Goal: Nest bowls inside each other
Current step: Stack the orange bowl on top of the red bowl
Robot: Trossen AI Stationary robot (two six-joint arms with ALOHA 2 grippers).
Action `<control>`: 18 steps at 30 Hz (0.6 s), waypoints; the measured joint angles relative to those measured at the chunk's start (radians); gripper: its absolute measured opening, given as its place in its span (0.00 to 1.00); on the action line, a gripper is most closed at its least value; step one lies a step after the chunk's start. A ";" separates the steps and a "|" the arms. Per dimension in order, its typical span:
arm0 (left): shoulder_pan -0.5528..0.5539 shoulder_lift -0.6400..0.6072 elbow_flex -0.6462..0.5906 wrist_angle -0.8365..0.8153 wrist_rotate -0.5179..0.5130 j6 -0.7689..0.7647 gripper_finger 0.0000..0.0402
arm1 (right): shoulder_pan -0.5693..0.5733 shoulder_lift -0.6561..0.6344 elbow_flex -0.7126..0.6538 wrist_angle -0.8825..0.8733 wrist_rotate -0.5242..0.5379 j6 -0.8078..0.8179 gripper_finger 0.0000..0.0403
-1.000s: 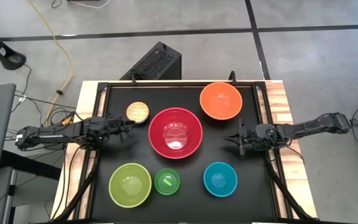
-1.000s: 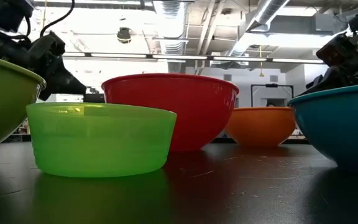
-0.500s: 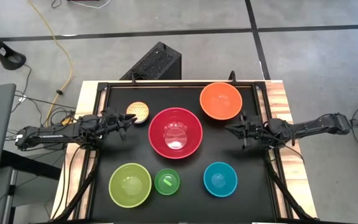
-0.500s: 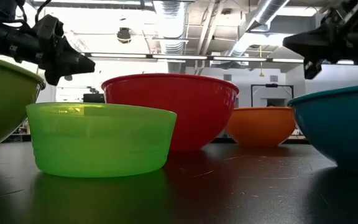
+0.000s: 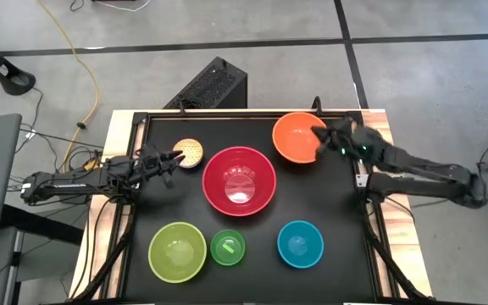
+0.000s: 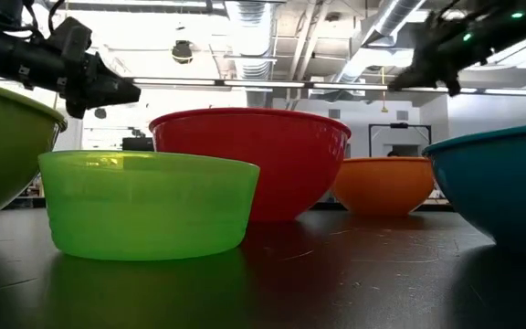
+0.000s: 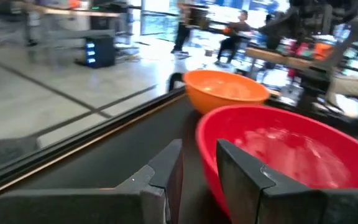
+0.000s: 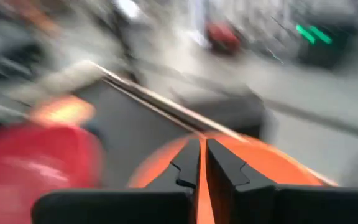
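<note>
Both arms have moved since a second ago: the right pincer point(image 5: 325, 135) has swung up from beside the big shiny red bowl point(image 5: 239, 180) to the edge of the round orange plastic bowl point(image 5: 300, 137), and the left pincer point(image 5: 174, 157) has slid closer to the small yellow bowl with a pattern point(image 5: 188, 152). No bowl has moved.

The right pincer is over the orange bowl's rim. Its fingers point(image 8: 188, 163) are almost together, with only a thin gap, and hold nothing.

The left pincer is just beside the yellow bowl. Its fingers point(image 7: 169, 171) are a little apart and hold nothing.

All six bowls sit apart on the black tabletop point(image 5: 346, 229). The lime green bowl point(image 5: 177, 251), the small dark green bowl point(image 5: 227, 247) and the blue bowl point(image 5: 300, 244) stand in a row along the near side.
</note>
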State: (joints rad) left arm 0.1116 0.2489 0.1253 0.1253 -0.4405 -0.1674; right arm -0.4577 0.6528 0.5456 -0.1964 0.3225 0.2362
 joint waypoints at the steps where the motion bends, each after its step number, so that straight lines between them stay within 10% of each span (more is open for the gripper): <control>1: 0.000 0.000 0.000 -0.001 -0.007 -0.012 0.22 | -0.058 0.033 0.043 -0.089 -0.002 0.009 0.13; 8: 0.000 0.000 0.000 -0.010 0.071 -0.061 0.22 | -0.359 0.272 0.262 -0.441 -0.133 -0.003 0.33; 18: 0.000 0.000 0.000 0.047 0.061 -0.055 0.22 | -0.496 0.501 0.301 -0.519 -0.296 -0.083 0.63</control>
State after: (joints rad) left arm 0.1120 0.2489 0.1253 0.1725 -0.3794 -0.2223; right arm -0.9535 1.1534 0.8463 -0.7151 0.0261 0.1535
